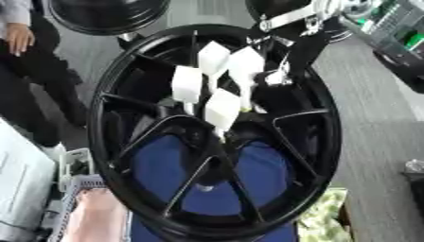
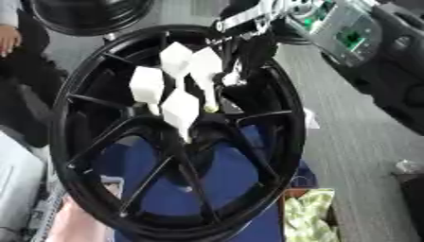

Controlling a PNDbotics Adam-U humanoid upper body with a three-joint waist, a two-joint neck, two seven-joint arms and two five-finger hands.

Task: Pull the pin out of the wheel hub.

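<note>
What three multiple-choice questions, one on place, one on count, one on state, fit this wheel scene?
1. Where are the white pins?
A. At the wheel's hub
B. On the floor
C. On the blue surface

2. How many white pin heads show?
A. One
B. Four
C. Seven

3. Where is the robot hand?
A. At the wheel's lower rim
B. Resting on the blue surface
C. Reaching in from above, by the pins

Answers:
A, the pins cluster at the middle of the wheel.
B, four blocks show.
C, the robot hand comes from the upper right.

No text, label, brand or number can be read anywhere, neither on the wheel (image 1: 215, 137) nor on the white pins (image 1: 214, 59).
</note>
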